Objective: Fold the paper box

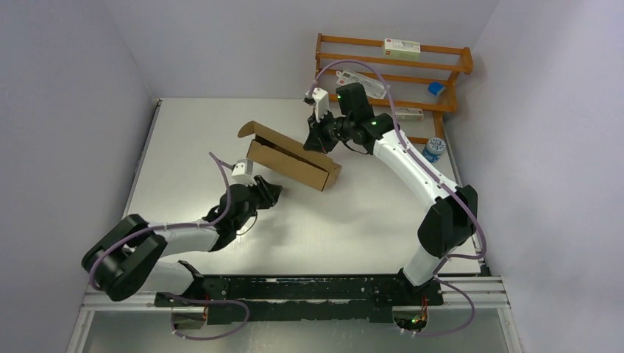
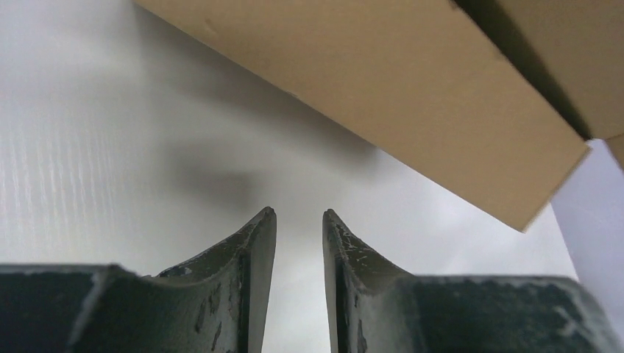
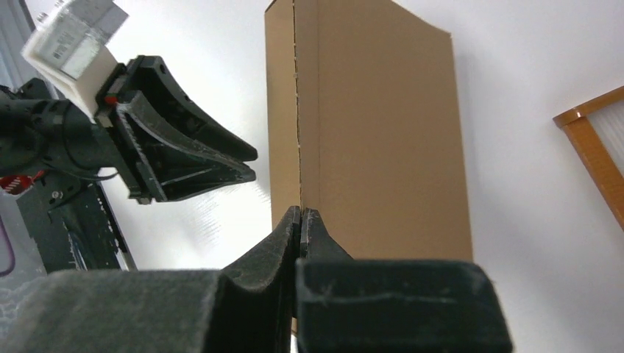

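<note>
paper box (image 1: 294, 158): sat partly folded on bench (image 1: 353, 220)
left gripper (image 2: 299, 215): jaws stood part-open, empty, near box
right gripper (image 3: 302, 212): jaws were closed at box's far side

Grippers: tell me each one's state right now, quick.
Left gripper: jaws open, nothing between them, just short of the paper box.
Right gripper: jaws shut, tips at the paper box; a pinch on it cannot be told.
</note>
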Available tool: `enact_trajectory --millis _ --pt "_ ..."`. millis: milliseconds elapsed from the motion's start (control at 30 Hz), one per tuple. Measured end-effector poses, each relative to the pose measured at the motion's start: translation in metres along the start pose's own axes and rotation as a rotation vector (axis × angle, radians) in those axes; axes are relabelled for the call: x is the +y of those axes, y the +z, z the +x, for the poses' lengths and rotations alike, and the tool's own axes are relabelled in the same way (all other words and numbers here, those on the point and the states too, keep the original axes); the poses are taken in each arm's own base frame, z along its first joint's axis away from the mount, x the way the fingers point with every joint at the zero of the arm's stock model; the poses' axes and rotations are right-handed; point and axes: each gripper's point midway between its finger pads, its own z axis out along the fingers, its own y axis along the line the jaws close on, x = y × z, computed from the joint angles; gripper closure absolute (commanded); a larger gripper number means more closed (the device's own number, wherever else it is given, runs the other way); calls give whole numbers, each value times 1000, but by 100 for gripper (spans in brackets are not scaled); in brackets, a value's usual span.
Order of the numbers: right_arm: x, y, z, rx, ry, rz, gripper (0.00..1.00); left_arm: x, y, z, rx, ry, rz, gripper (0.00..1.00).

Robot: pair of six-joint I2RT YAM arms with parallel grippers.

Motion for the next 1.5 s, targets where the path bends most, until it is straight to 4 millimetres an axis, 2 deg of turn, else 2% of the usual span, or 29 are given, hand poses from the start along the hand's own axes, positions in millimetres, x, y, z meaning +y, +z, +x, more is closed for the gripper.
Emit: enact_trajectory --millis 233,333,533,733,1000,1133,1367,1500 --pt "-2 -5 -6 -14 14 -27 100 8 33 5 -28 67 -29 65" --pt "2 -3 -3 -6 24 -55 100 8 37 1 -64 79 -28 63" --pt "9 -4 -7 -12 28 -109 100 -24 26 -27 -178 120 29 60" --pt "10 -11 -19 -38 19 -127 100 -41 10 -44 -249 122 58 61" --pt "10 -1 -16 -24 17 -170 100 -52 -8 -43 -249 104 91 60" --pt "10 3 -15 -17 7 -183 99 -52 -10 -42 -242 95 88 60" --pt "-3 14 -19 6 -29 -170 97 -38 -1 -30 -216 123 29 59" --pt "-12 16 -25 -1 -65 -136 95 -44 14 -32 -206 143 9 60"
